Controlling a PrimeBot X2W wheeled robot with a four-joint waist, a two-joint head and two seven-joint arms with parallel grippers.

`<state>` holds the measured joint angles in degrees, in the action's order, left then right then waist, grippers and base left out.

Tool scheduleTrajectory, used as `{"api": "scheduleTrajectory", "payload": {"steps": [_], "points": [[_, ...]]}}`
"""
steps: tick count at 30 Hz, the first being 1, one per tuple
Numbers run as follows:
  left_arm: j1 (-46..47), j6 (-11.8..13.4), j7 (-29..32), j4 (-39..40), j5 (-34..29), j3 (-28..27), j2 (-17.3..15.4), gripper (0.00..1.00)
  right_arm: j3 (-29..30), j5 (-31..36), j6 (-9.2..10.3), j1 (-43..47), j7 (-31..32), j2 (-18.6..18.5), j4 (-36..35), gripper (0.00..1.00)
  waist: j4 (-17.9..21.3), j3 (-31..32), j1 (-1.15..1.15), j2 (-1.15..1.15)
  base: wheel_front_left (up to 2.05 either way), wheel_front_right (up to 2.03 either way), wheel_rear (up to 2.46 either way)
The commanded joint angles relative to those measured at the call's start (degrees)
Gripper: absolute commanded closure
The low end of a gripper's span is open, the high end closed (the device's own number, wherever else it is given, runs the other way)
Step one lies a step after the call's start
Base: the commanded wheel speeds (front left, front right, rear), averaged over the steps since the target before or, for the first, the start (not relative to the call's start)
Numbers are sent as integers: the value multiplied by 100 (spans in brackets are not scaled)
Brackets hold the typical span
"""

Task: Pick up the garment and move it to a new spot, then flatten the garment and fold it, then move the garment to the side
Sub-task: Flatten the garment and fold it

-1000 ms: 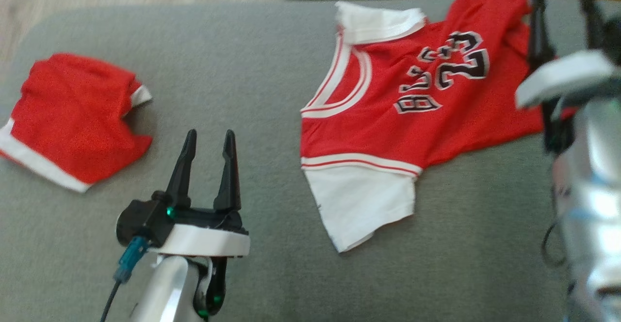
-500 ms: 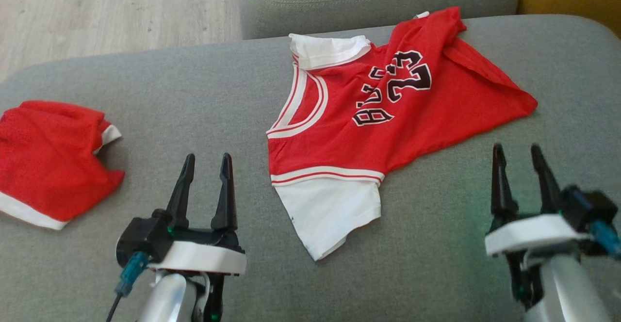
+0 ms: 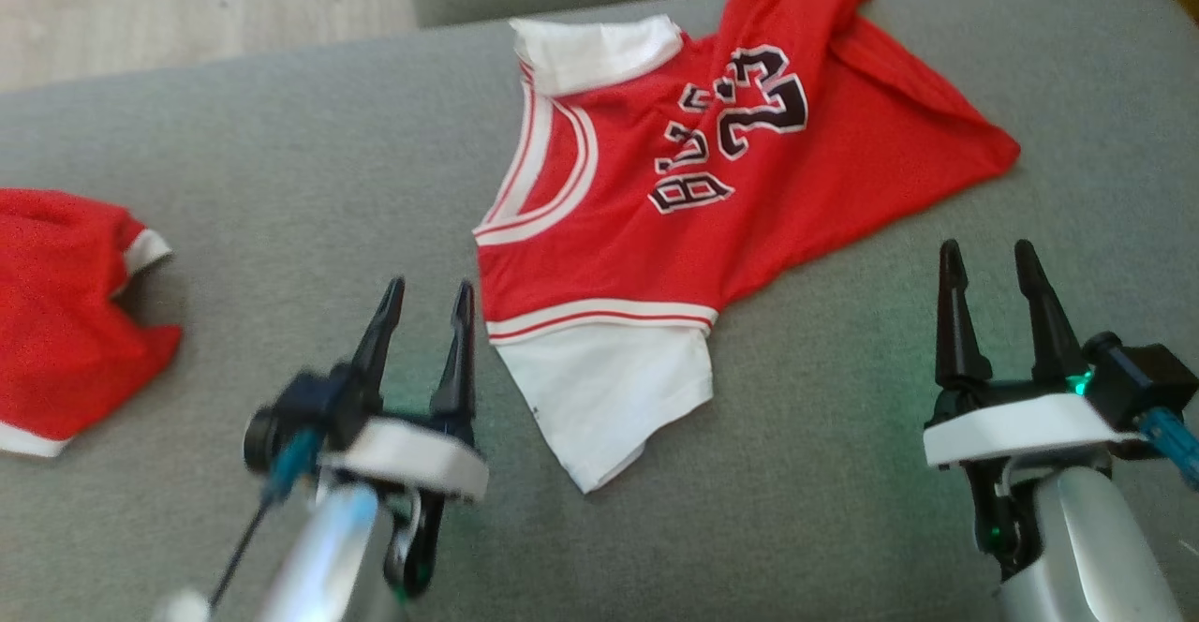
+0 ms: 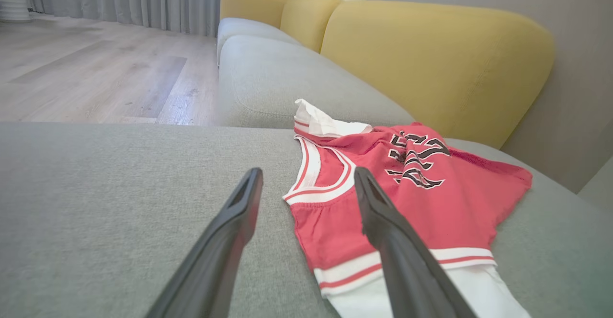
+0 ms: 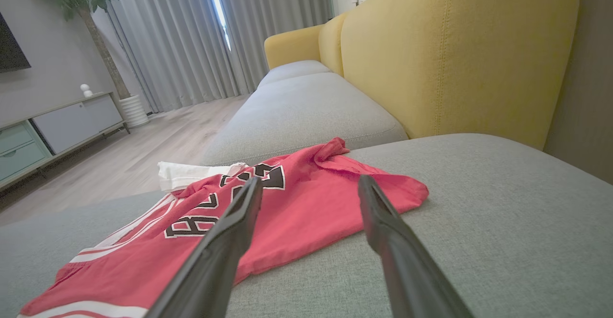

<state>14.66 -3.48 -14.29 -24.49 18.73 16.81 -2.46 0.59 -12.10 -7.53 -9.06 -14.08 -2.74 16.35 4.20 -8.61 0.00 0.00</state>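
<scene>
Red basketball jersey with white sleeves point(image 3: 693, 182) spread on grey fabric sofa cushion point(image 3: 309, 182), left gripper point(image 3: 423, 296) and right gripper point(image 3: 985, 259) jaws apart, empty, near its edges

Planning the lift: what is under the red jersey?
The jersey lies on the grey sofa cushion, which shows all round it. Anything beneath the cloth is covered.

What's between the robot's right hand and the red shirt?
Only bare grey sofa cushion separates the right hand from the shirt, in the head view.
</scene>
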Motion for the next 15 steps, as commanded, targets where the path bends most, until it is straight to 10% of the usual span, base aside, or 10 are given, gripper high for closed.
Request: {"api": "scheduleTrajectory", "payload": {"steps": [1, 15], "points": [[543, 60, 87, -84, -53, -120, -42, 0, -172, -45, 4, -227, 17, -14, -223, 0, 152, -232, 0, 0, 0, 0, 0], [2151, 316, 955, -2157, -120, -87, -153, 0, -371, -208, 4, -463, -52, -14, -166, 0, 701, -802, 0, 0, 0, 0, 0]]}}
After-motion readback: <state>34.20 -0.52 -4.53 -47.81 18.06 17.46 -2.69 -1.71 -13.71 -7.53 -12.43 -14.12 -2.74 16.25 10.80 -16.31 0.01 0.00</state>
